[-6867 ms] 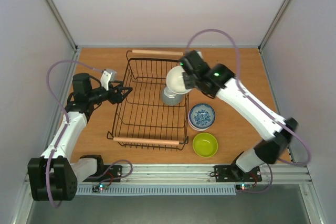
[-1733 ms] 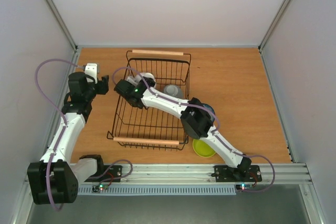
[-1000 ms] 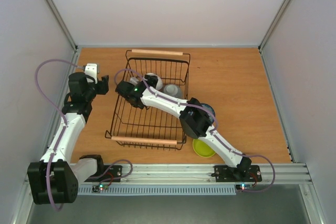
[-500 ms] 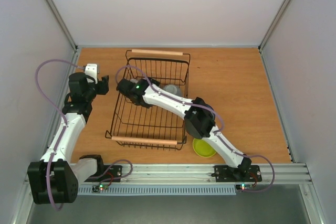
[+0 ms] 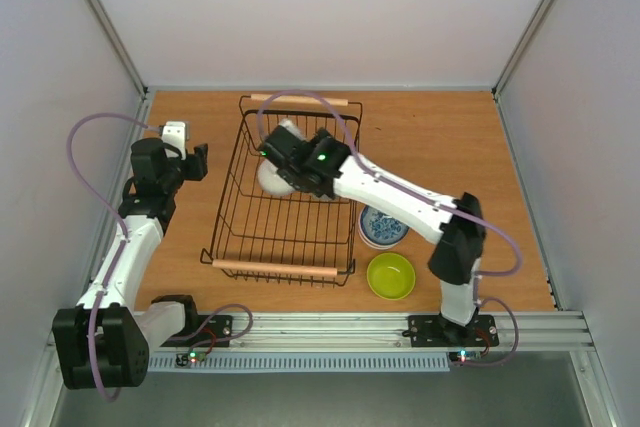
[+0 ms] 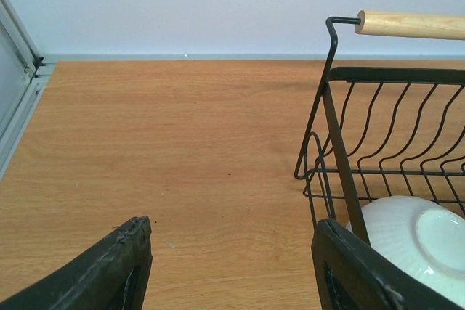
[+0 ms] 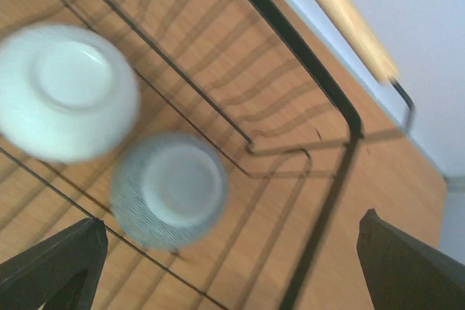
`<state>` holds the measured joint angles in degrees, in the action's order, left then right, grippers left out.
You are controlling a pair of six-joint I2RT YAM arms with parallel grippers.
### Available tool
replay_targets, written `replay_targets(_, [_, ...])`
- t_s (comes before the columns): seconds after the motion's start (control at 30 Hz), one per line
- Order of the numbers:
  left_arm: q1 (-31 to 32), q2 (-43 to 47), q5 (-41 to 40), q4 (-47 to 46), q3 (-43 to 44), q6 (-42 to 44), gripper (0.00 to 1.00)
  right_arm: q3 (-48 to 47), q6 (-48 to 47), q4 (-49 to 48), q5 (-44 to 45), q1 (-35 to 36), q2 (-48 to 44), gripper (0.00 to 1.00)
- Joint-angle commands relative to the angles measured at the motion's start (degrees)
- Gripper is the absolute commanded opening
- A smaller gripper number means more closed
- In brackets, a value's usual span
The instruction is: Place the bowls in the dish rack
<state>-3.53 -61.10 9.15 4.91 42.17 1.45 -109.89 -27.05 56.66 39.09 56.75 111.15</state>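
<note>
The black wire dish rack (image 5: 232, 209) stands mid-table, its wooden handle (image 7: 341, 19) showing in the right wrist view. Two bowls lie upside down inside it: a white one (image 7: 65, 92) (image 5: 270, 177) and a grey one (image 7: 168, 188). My right gripper (image 5: 278, 151) (image 7: 232, 274) hovers open above them, holding nothing. On the table right of the rack sit a blue-patterned bowl (image 5: 383, 225) and a lime green bowl (image 5: 391, 275). My left gripper (image 5: 197, 160) (image 6: 229, 266) is open and empty beside the rack's left corner (image 6: 341, 150), where the white bowl (image 6: 414, 245) shows through the wires.
Bare wooden table (image 6: 167, 143) lies left of the rack, up to the metal frame edge (image 6: 18, 107). White walls enclose the table on three sides. The right arm (image 5: 410, 202) stretches across the rack's right rim.
My right arm has swung its elbow out to the right and drawn the gripper from the rack's left part toward its far middle, uncovering the blue-patterned bowl. The left arm has moved left, away from the rack.
</note>
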Motion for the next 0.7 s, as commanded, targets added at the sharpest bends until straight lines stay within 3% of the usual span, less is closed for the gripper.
replay_targets(0.0, [-0.1,0.1,0.8,-2.9,-0.4,-0.5,0.62,11.0,14.4,-1.6,3.2,-5.4,-13.0,0.92])
replay_targets(0.1, [-0.1,0.1,1.1,-2.8,-0.4,-0.6,0.62,18.4,22.4,1.6,3.3,-10.0,-22.4,0.85])
replay_targets(0.3, [-0.1,-0.5,2.1,-2.6,-0.1,-0.6,0.62,31.3,29.3,8.1,-1.1,-15.9,-37.1,0.77])
replay_targets(0.47, [-0.1,-0.7,2.9,-2.6,-0.1,-0.6,0.62,42.7,31.1,6.7,-8.6,-16.6,-44.2,0.67])
replay_targets(0.67, [-0.2,-0.9,4.6,-2.6,-0.2,-0.6,0.62,53.2,33.4,1.5,-14.5,-16.9,-47.1,0.61])
